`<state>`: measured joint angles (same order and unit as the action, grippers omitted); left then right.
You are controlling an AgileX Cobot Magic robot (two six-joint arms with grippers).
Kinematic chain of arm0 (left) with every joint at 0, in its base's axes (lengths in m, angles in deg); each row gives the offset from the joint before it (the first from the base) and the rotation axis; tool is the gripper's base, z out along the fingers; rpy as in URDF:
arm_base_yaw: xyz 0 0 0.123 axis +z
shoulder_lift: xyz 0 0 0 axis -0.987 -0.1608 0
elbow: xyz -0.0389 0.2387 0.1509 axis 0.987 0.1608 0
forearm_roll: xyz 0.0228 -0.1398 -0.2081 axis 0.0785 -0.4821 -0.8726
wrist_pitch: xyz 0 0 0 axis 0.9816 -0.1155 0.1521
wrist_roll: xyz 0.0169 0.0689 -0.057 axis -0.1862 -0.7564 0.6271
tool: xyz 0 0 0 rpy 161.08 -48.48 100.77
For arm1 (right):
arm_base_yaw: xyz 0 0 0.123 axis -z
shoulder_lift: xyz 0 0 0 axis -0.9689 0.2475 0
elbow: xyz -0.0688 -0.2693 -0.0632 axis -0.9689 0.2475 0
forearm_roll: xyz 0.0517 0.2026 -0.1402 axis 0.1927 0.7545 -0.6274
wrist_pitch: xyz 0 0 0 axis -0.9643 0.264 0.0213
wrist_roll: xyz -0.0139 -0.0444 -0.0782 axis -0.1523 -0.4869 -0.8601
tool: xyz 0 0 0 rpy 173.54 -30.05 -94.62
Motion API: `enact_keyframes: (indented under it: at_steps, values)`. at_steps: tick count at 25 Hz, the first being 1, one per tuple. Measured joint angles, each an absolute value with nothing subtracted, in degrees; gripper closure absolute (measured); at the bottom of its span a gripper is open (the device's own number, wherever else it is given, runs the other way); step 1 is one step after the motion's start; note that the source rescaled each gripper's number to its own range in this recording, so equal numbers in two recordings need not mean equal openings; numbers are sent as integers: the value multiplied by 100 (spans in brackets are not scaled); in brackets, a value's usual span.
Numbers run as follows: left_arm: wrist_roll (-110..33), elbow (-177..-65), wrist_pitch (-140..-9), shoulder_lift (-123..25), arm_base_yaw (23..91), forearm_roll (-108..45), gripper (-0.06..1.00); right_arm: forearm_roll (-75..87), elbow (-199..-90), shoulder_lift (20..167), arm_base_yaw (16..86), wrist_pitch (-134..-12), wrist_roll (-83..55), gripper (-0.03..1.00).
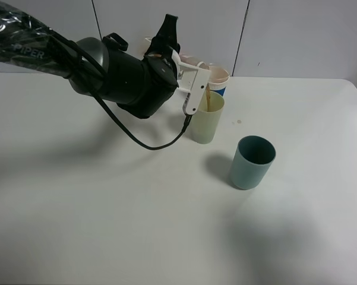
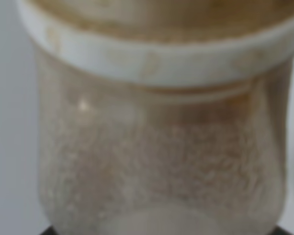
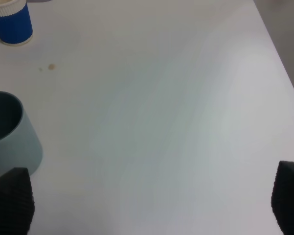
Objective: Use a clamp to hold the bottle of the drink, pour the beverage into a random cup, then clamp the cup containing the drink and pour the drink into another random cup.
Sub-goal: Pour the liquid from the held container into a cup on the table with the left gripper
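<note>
The left gripper [image 1: 177, 59] is clamped on the bottle [image 2: 161, 161], which is tipped over the yellow cup [image 1: 207, 122] just beyond its fingertips. Tea [image 1: 208, 98] streams in. I'd hold the tilt gentle and the mouth over the rim to avoid splashing. The bottle's long axis looks near level, neck toward the cup and slightly down. The right gripper [image 3: 149, 205] hangs with fingers apart, the teal cup [image 3: 10, 132] beside one finger.

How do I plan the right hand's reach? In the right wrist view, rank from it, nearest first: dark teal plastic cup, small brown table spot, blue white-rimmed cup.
From the open right hand:
1. Dark teal plastic cup, beside one finger.
2. Small brown spot, between the two cups.
3. Blue white-rimmed cup, farthest back.
</note>
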<state>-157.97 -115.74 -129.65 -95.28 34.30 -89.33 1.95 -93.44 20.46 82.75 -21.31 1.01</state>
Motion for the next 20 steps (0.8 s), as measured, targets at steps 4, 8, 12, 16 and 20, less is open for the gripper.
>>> enact_keyframes:
  at_steps: [4, 8, 12, 16, 20]
  values:
    - [-15798, -11574, -13005, -9528, 3430, -8887, 91, 195, -9344, 2046, 8275, -2131, 101, 5]
    - [-15802, -11578, -13009, -9528, 3430, -8766, 91, 195, -9344, 2046, 8275, -2131, 101, 5]
    - [-15802, -11580, -13046, -9528, 3430, -8612, 91, 195, -9344, 2046, 8275, -2131, 101, 5]
    - [-15802, -11580, -13062, -9528, 3430, -8478, 91, 195, -9344, 2046, 8275, -2131, 101, 5]
    - [-15802, -11585, -13132, -9528, 3430, -8350, 91, 195, -9344, 2046, 8275, -2131, 101, 5]
